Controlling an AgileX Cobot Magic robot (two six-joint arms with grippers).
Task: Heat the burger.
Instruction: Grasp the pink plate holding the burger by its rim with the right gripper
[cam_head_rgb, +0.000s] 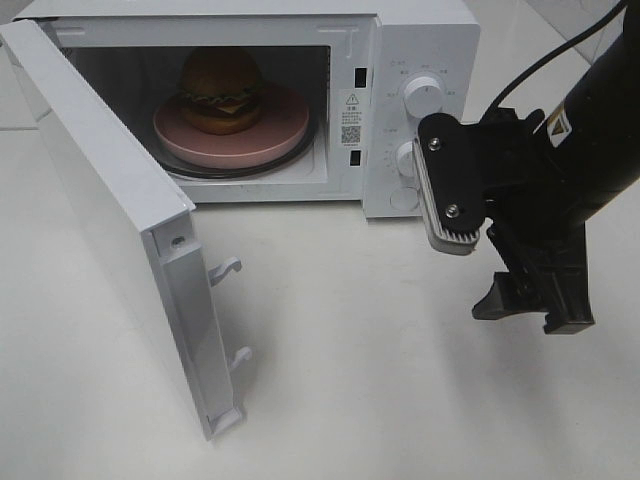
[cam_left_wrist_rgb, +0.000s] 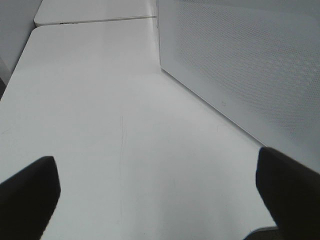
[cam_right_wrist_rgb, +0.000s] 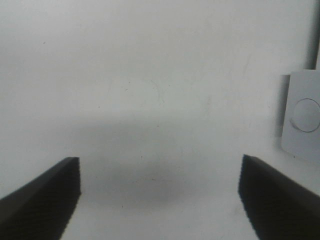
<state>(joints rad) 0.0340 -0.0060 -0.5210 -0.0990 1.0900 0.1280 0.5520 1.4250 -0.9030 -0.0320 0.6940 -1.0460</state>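
Note:
The burger (cam_head_rgb: 222, 88), with a golden-brown bun, lettuce and cheese, sits on the round pink plate (cam_head_rgb: 280, 130) inside the white microwave (cam_head_rgb: 420, 40). The microwave door (cam_head_rgb: 110, 200) stands wide open, swung out to the left. My right gripper (cam_head_rgb: 495, 270) is open and empty above the table, in front of the microwave's control panel. The right wrist view shows its fingers (cam_right_wrist_rgb: 40, 200) wide apart over bare table. My left gripper (cam_left_wrist_rgb: 159, 200) is out of the exterior view; its fingers (cam_left_wrist_rgb: 30, 195) are wide apart and empty, beside the door's perforated outer panel (cam_left_wrist_rgb: 250, 65).
Two dials (cam_head_rgb: 424, 92) sit on the microwave's right panel, the lower one (cam_head_rgb: 405, 158) just left of my right gripper. Two door latch hooks (cam_head_rgb: 228, 268) stick out from the door's edge. A white piece with a round mark (cam_right_wrist_rgb: 302, 120) shows in the right wrist view.

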